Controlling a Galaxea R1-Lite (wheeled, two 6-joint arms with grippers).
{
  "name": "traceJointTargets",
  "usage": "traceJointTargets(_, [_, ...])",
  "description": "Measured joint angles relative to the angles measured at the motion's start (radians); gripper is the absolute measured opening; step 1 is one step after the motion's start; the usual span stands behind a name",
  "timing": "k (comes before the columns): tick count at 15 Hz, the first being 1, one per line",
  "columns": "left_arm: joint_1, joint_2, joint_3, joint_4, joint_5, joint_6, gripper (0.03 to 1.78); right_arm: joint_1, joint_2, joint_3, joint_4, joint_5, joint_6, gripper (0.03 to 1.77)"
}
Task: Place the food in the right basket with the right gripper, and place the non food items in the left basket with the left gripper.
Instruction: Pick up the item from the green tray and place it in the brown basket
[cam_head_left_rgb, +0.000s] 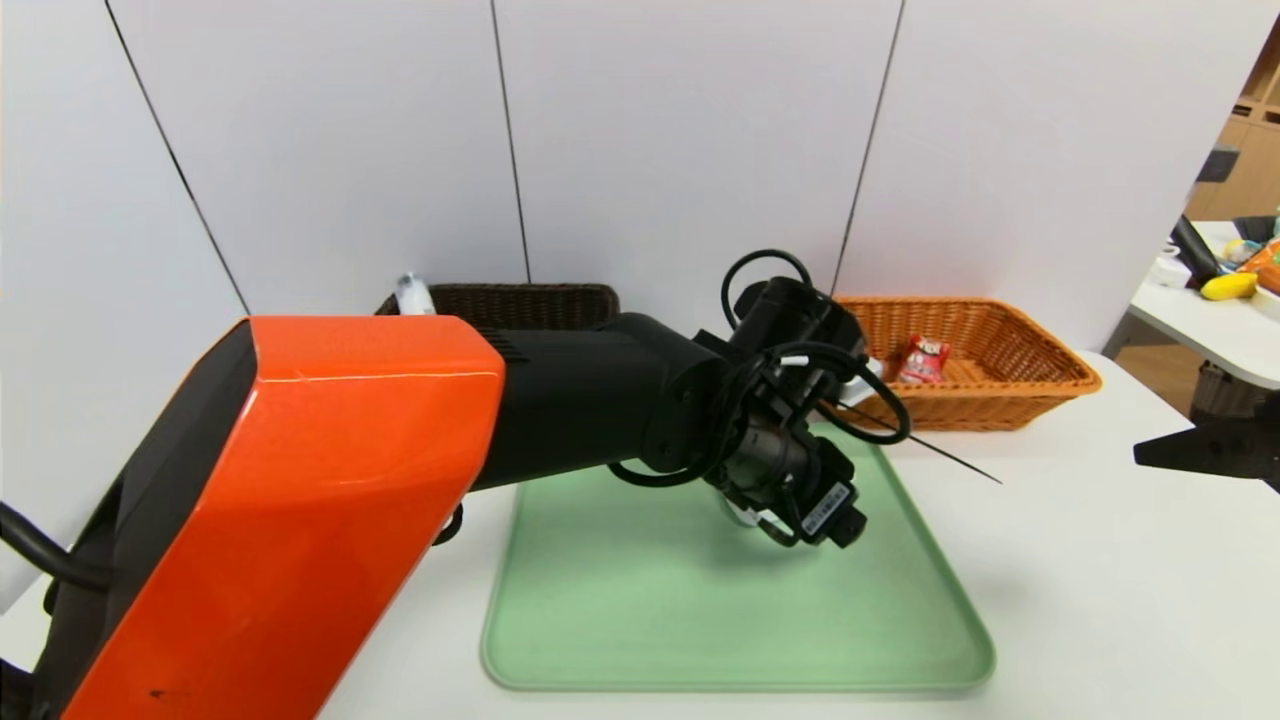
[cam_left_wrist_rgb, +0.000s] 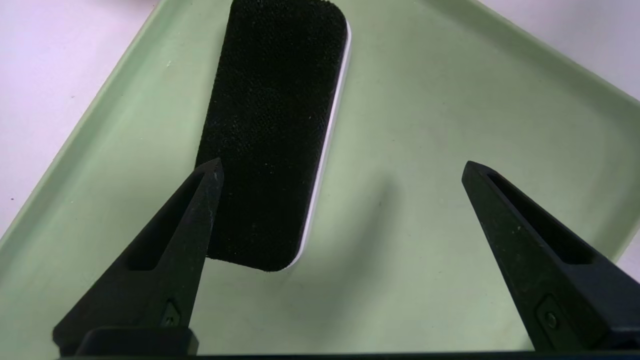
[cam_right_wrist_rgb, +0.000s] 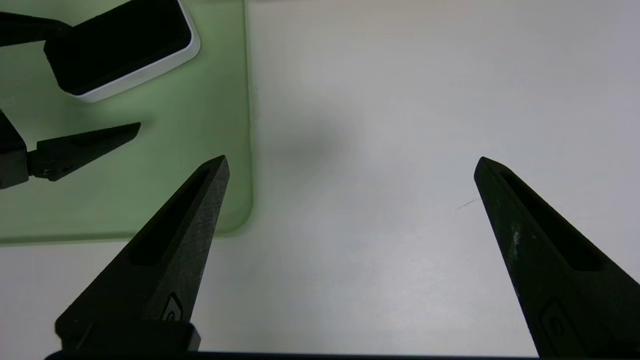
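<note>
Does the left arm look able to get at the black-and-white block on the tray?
Probably yes: the left gripper hangs open above the black-and-white block, and nothing covers it.

Left arm (cam_head_left_rgb: 600, 400) blocks tray (cam_head_left_rgb: 740, 620) centre; table (cam_head_left_rgb: 1080, 560) right of tray free.

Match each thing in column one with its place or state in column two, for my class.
Column one
1. red packet
2. black-topped block
3. left pincer
4. right pincer

Column two
A. open above the white table, beside the tray
B. in the orange-brown basket
C. open above the green tray
D. lying on the green tray

Pairs: 1-B; 2-D; 3-C; 4-A
</note>
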Motion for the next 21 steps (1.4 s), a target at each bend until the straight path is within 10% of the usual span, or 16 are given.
traceJointTargets(21, [0.047,0.077,0.0,-0.075,0.002,0.045,1.69,0.044,-0.017,0.018,-0.001,0.0,0.021,1.69])
